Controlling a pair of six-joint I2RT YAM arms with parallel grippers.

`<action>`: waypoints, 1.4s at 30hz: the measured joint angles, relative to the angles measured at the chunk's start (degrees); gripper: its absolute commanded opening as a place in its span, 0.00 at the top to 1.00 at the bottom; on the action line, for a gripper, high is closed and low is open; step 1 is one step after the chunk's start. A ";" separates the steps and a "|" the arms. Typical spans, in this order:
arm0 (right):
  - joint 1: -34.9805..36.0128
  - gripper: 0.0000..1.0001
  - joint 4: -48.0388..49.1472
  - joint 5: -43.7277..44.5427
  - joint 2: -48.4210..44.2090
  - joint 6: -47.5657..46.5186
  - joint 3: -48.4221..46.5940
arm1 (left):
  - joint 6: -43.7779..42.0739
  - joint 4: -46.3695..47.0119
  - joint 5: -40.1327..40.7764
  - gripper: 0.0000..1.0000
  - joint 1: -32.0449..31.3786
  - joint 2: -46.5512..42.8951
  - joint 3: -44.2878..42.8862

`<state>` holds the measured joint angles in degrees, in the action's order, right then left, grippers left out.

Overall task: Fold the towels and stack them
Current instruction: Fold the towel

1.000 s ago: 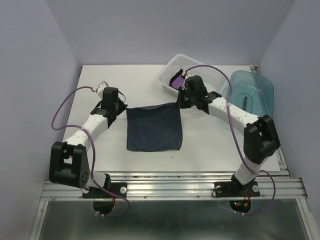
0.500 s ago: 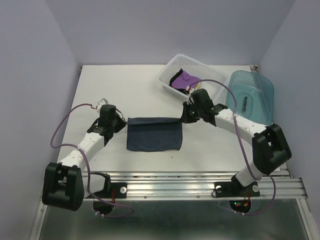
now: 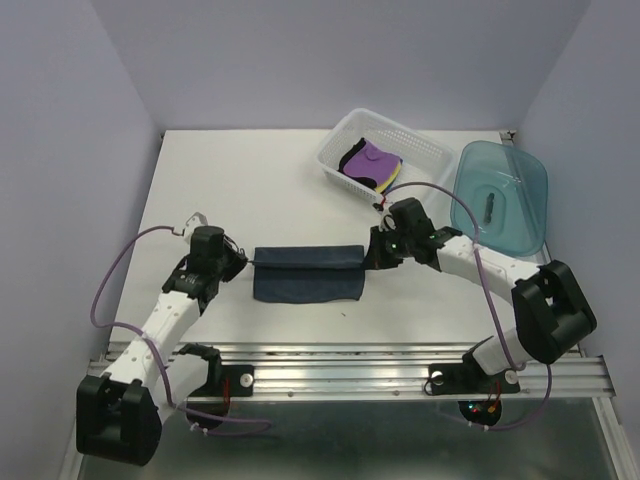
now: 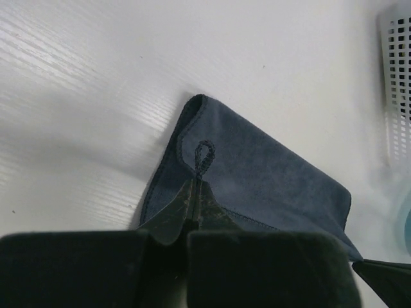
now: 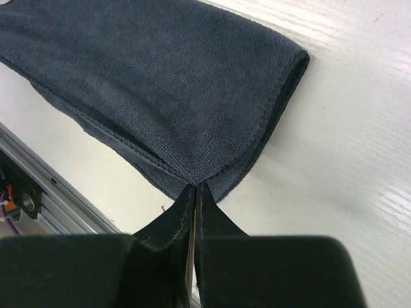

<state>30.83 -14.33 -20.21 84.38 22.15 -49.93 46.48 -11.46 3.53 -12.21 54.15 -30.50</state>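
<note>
While the dark slate blue towel (image 3: 306, 273) lies on the table (image 3: 250, 180) between the two pairs of fingers, one corner of its far edge is pinched in the left fingers (image 4: 192, 196) and the other corner in the right fingers (image 5: 194, 196). Both pairs are closed tight on the cloth. A small hanging loop (image 4: 203, 154) can be seen just ahead of the left tips. A second ago the towel was spread open, with the held edge already off the table at its far side. Since then that edge has been lowered a little and carried toward the arms' bases, so that a rounded fold now runs just beyond the fingers and a doubled band lies under them. On the near side of the fingers a strip of the lower layer is left uncovered. The half fold is therefore judged begun but not closed: the held edge would have to be brought level with the near edge before it is let go, and kept level at both corners, or the layers will be laid askew. Well beyond the right fingers, a purple towel (image 3: 375, 157) and a yellow towel (image 3: 392, 172) are left in the white basket (image 3: 420, 150), with the teal bin (image 3: 510, 185) beside it, so most of the task is judged still undone.
</note>
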 measured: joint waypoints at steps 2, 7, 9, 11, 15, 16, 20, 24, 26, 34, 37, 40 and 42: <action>0.00 0.99 0.04 -0.66 -0.55 0.17 0.79 | 0.44 -0.52 -0.02 1.00 0.00 -2.75 0.87; 0.00 0.99 0.76 -2.29 -2.01 0.35 1.99 | 1.11 -1.38 -0.04 1.00 0.00 -4.74 3.41; 0.00 0.99 1.49 -3.13 -2.12 0.57 2.60 | 1.44 -1.77 -0.07 1.00 0.00 -4.72 4.48; 0.00 0.98 2.01 -3.69 -2.12 0.74 3.39 | 1.66 -1.81 -0.15 1.00 0.00 -4.59 5.35; 0.02 0.96 2.84 -4.50 -1.97 1.36 4.94 | 2.03 -1.51 -0.61 1.00 0.00 -3.96 6.56; 0.02 0.95 2.95 -4.70 -1.81 1.46 5.09 | 2.08 -1.53 -0.63 1.00 0.00 -3.80 6.71; 0.37 0.94 3.54 -5.38 -0.87 1.86 6.05 | 2.51 -1.18 -0.66 1.00 0.00 -3.19 7.54; 0.46 0.91 4.52 -6.12 0.46 2.10 7.04 | 3.15 -1.31 -0.57 1.00 0.00 -1.66 7.96; 0.61 0.85 4.90 -6.64 1.29 2.14 7.41 | 3.32 -1.53 -0.50 1.00 0.00 -0.79 7.96; 0.79 0.36 4.46 -7.28 3.30 1.97 7.78 | 3.48 -2.58 -1.44 0.04 0.00 0.50 7.96; 0.79 0.33 3.78 -7.10 2.29 1.64 7.78 | 3.45 -3.28 -2.01 0.02 0.00 -0.37 7.96; 0.79 0.33 2.47 -5.55 -0.79 1.20 7.78 | 3.19 -3.43 -2.10 0.01 0.00 -1.97 7.91; 0.79 0.34 2.12 -4.17 -2.21 1.03 7.76 | 2.58 -3.26 -2.16 0.01 0.00 -2.21 7.78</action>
<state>31.62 -12.21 -24.38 82.17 23.18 -42.17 49.06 -14.72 1.37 -12.21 51.94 -22.72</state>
